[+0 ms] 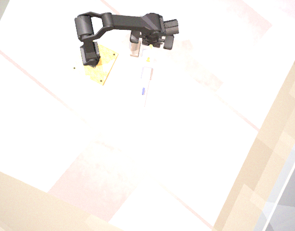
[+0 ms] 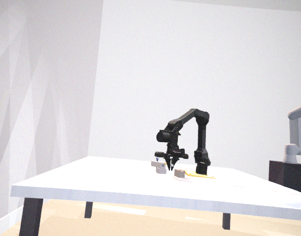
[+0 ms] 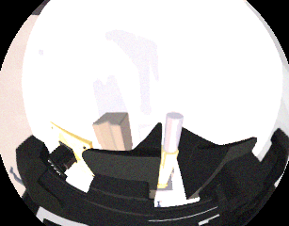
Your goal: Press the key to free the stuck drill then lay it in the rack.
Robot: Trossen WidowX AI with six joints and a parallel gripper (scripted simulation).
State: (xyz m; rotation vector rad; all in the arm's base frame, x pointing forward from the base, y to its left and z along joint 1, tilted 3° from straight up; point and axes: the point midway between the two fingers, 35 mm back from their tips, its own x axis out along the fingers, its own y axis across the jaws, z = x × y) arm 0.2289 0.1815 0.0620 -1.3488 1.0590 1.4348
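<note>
My gripper is shut on the drill and points down at the table. The drill is a pale grey rod with yellow bands, lying level between the fingers; its grey end sticks out past them. Its other end points towards the pale housing; I cannot tell whether the tip is inside. The blue key stands up on the housing's far part. The brown grooved block, which looks like the rack, stands beside the gripper.
The yellow base plate under the arm's base lies on the brown block's other side from the drill. The white table is overexposed, which blurs the housing's outline.
</note>
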